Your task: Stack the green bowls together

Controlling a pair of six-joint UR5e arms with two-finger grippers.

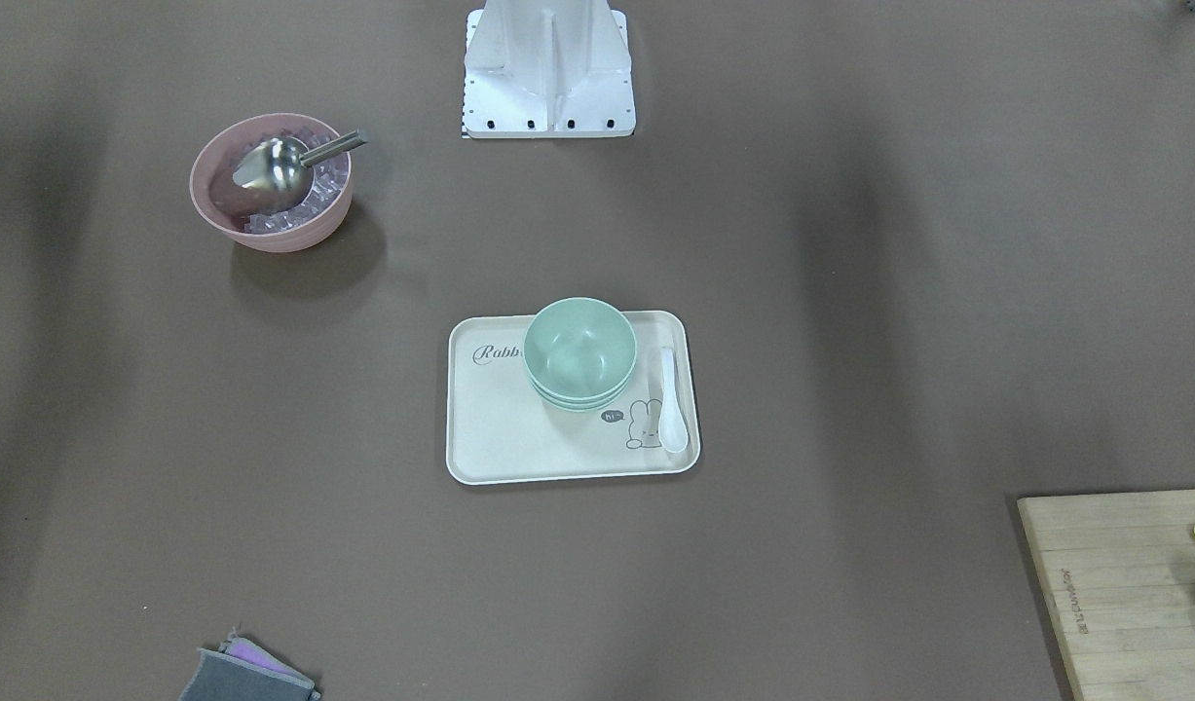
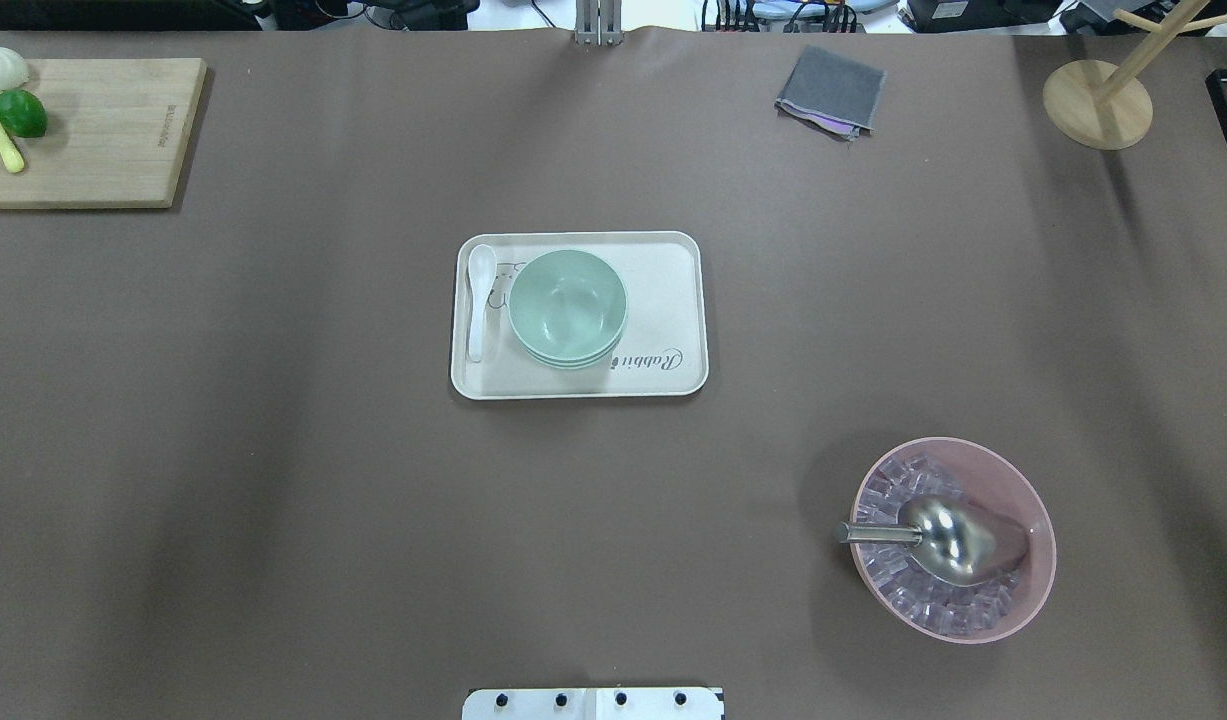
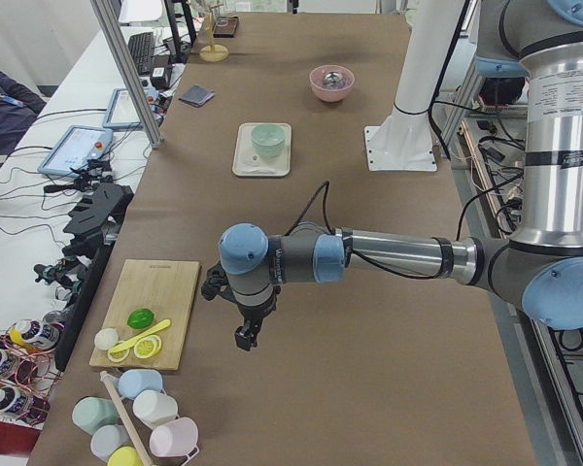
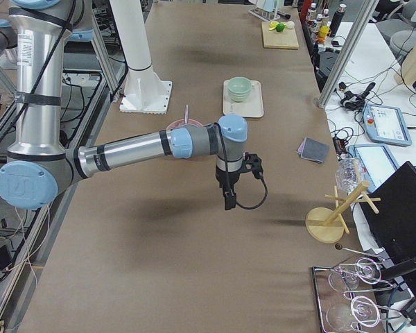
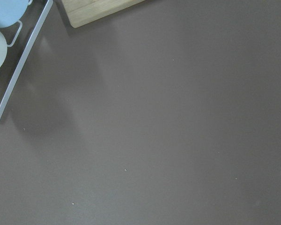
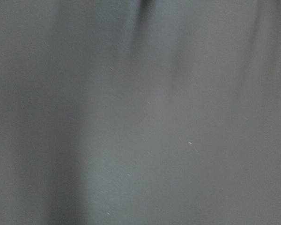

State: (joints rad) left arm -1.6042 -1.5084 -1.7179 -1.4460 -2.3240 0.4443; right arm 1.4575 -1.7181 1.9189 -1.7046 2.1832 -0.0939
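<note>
The green bowls (image 1: 579,350) (image 2: 567,305) sit nested in one stack on a cream tray (image 1: 519,438) (image 2: 663,300) at mid-table, next to a white spoon (image 1: 669,399) (image 2: 478,300). The stack also shows small in the side views, green bowls (image 3: 267,139) (image 4: 240,87). My left gripper (image 3: 245,338) hangs above bare table near the cutting board, far from the tray. My right gripper (image 4: 229,201) hangs over bare table toward the other end. Both show only in the side views, so I cannot tell whether they are open or shut. The right wrist view shows nothing but brown tabletop.
A pink bowl (image 1: 295,237) (image 2: 1038,560) with ice cubes and a metal scoop stands on my right. A wooden cutting board (image 2: 83,130) (image 1: 1123,584) with fruit lies far left. A grey cloth (image 2: 831,90) and a wooden stand (image 2: 1098,100) are far right. Cups (image 3: 136,417) sit beyond the board.
</note>
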